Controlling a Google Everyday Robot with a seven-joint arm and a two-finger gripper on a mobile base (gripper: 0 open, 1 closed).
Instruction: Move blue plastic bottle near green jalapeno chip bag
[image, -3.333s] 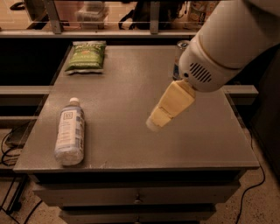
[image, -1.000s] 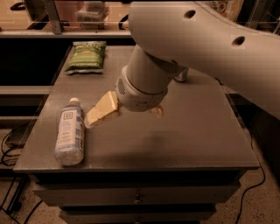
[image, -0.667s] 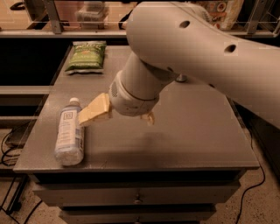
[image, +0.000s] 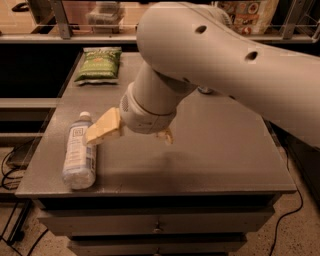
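Leftward, the gripper (image: 131, 138) has been brought to the blue plastic bottle (image: 79, 156), fingers spread wide, nothing held. The green jalapeno chip bag (image: 98, 64) is well apart; grasping and moving are left.

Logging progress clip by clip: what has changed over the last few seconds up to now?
The gripper swung from the right side of the table leftward and now hangs by the blue plastic bottle, at its cap end, nothing grasped. The bottle lies unmoved at front left, the green jalapeno chip bag at the back left.
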